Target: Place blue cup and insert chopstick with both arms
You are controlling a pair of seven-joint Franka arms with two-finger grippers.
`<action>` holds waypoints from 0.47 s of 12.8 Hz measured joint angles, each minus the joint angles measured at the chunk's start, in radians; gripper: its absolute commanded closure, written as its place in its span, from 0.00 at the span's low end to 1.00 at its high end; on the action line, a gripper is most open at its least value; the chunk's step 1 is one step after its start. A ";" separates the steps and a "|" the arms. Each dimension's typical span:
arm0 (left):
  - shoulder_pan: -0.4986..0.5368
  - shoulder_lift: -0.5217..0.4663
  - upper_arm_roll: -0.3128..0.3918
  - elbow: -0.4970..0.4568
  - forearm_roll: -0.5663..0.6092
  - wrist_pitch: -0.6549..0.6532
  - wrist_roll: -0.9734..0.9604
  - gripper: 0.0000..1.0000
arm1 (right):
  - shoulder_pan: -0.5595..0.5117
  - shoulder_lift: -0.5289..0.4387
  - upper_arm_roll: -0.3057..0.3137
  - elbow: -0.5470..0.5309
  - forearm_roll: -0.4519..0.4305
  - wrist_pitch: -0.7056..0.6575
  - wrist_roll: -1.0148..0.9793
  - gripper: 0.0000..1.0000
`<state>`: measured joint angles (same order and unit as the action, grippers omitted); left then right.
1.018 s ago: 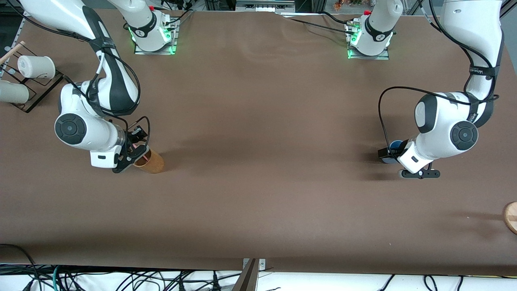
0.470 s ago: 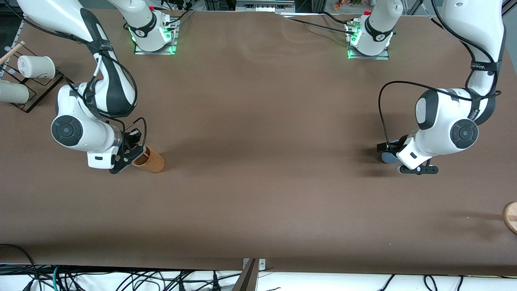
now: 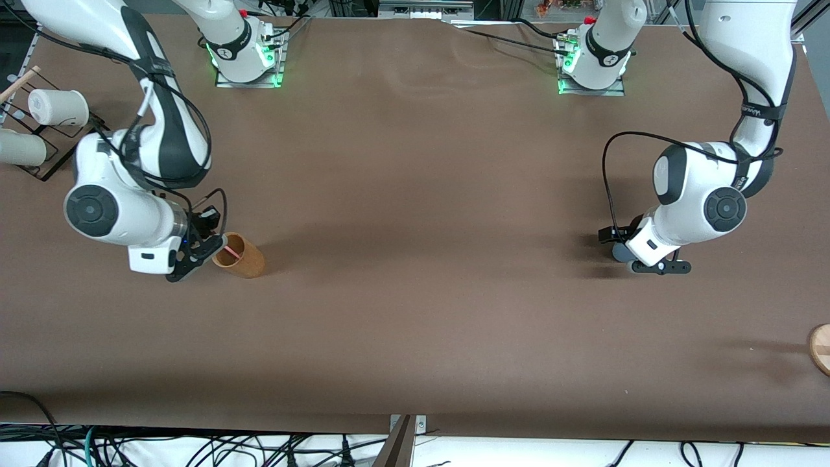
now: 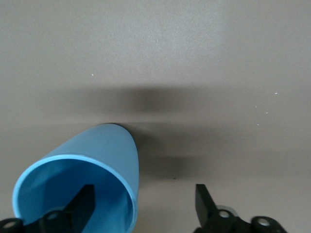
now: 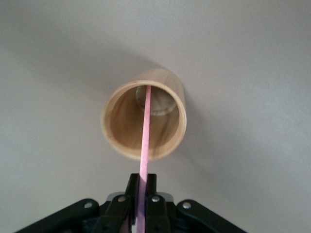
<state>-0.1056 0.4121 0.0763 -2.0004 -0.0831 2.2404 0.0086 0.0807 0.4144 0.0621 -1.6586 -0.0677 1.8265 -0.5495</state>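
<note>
On the brown counter (image 3: 415, 259), toward the left arm's end, the left gripper (image 4: 146, 206) has its fingers spread, one finger (image 4: 80, 206) inside the small light-blue tapered plastic cup (image 4: 97, 170) and one outside its wall; I judge the cup not yet gripped or placed. Toward the right arm's end, the right gripper (image 5: 141, 194) pinches the thin pale-pink chopstick (image 5: 144, 136), whose tip dips into the orange-brown wooden cup (image 3: 240, 255). Both steps remain.

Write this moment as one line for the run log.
right gripper: shut on chopstick, tip inside brown cup | left gripper: open, one finger inside blue cup standing on table
</note>
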 measured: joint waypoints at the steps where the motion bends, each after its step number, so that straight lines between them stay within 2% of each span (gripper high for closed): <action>1: 0.000 0.001 0.000 0.000 0.000 0.000 -0.001 1.00 | 0.000 -0.001 0.001 0.037 0.000 -0.057 0.000 1.00; 6: 0.000 0.000 0.001 0.001 0.000 0.000 -0.003 1.00 | 0.001 -0.009 0.003 0.229 -0.008 -0.367 0.000 1.00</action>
<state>-0.1054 0.4123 0.0773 -1.9996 -0.0831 2.2406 0.0052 0.0815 0.4051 0.0655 -1.4297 -0.0760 1.4597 -0.5494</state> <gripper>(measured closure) 0.815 0.916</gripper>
